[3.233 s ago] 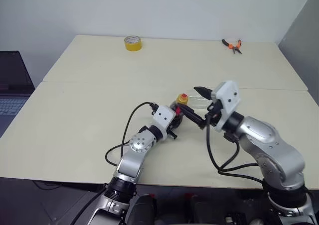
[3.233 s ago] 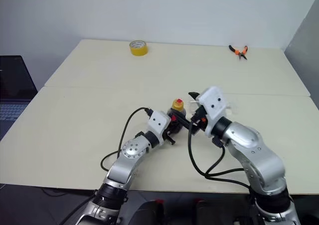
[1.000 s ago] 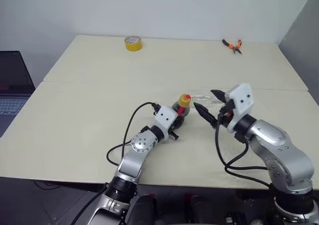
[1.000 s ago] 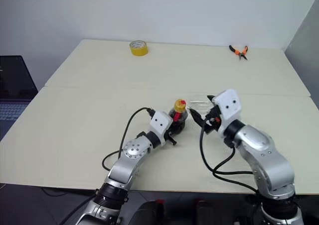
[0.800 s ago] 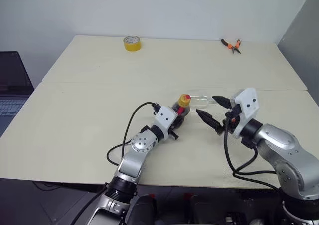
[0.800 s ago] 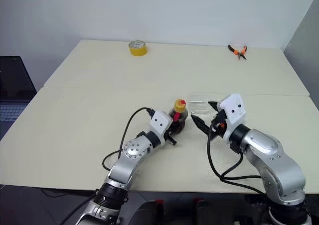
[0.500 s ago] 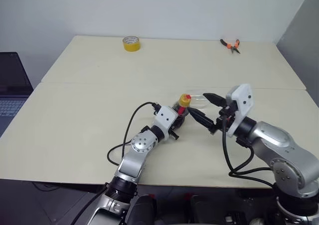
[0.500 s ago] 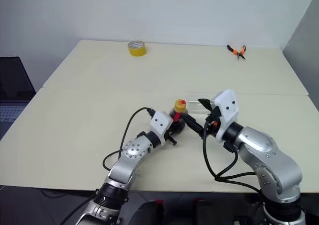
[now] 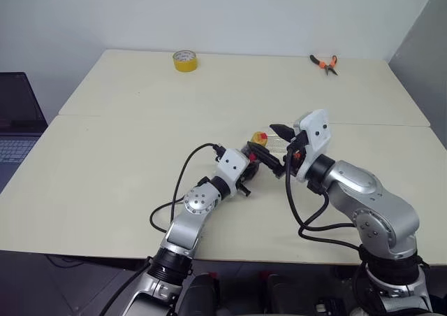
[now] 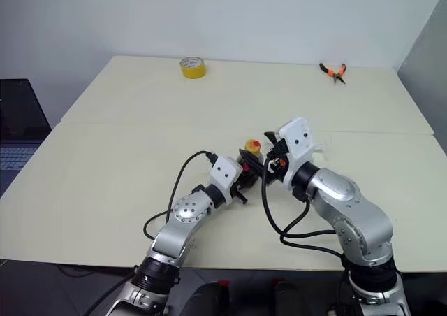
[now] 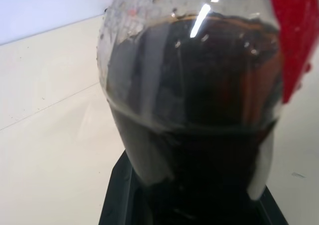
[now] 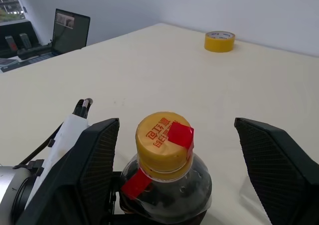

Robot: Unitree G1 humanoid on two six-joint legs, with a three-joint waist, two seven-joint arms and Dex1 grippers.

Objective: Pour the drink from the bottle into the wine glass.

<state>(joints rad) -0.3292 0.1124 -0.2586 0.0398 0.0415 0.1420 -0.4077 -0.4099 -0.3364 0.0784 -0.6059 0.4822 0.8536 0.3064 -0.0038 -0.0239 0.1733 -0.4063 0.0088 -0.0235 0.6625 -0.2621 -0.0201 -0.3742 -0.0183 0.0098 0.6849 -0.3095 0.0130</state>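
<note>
The bottle [image 12: 167,185] stands upright on the table, squat and clear, with a yellow cap [image 9: 258,138] and a red strip. The drink [image 11: 199,110] fills its bulb, almost black. My left gripper [image 9: 249,168] is shut on the bottle's lower body. My right gripper [image 12: 175,123] is open and level, one finger on each side of the cap without touching it. The wine glass [image 9: 278,145] lies on its side just right of the bottle, mostly hidden behind my right gripper.
A yellow tape roll [image 9: 185,60] lies at the table's far left and orange-handled pliers [image 9: 325,63] at the far right. A laptop [image 9: 14,120] sits off the table's left side. A black cable [image 9: 183,173] loops beside my left arm.
My right gripper, still open, has swung left from beside the wine glass and now straddles the bottle's cap. The left gripper and the bottle have not moved.
</note>
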